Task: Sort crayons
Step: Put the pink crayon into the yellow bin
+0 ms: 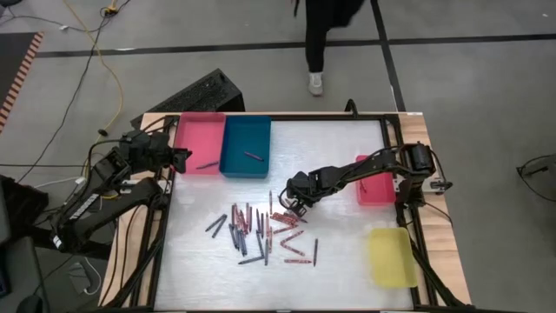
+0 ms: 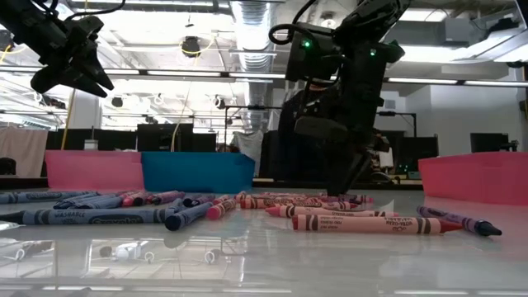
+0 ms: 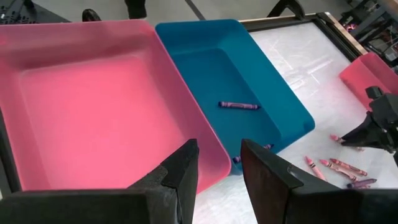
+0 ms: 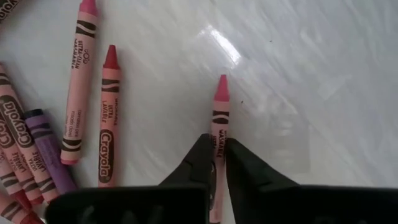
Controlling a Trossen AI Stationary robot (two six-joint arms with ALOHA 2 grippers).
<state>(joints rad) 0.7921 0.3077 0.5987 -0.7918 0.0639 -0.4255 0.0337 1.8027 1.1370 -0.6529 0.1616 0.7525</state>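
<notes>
Several crayons (image 1: 261,230) lie scattered flat on the white table, red, pink, grey-blue and dark. My right gripper (image 4: 216,144) stands at the right side of this scatter (image 1: 294,207), pointing steeply down, shut on a pink crayon (image 4: 219,106). Two purple crayons lie in the blue tray (image 1: 246,146), and another crayon (image 1: 207,164) lies in the pink tray (image 1: 198,139). My left gripper (image 3: 217,149) waits open, raised above the near edge of the pink tray (image 1: 181,159), with nothing between its fingers. My right gripper pinches the pink crayon's paper-wrapped shaft (image 4: 219,134) between its two fingers, one on each long side. The fingers come from above, steeply down, and lie across the crayon. The pointed tip (image 4: 221,81) sticks out past the fingers, and the crayon looks to lie on the table.
A red-pink tray (image 1: 375,187) stands at the table's right edge and a yellow tray (image 1: 391,256) at the near right. Other pink and red crayons (image 4: 107,118) lie close beside the held one. A person (image 1: 317,52) stands beyond the far edge.
</notes>
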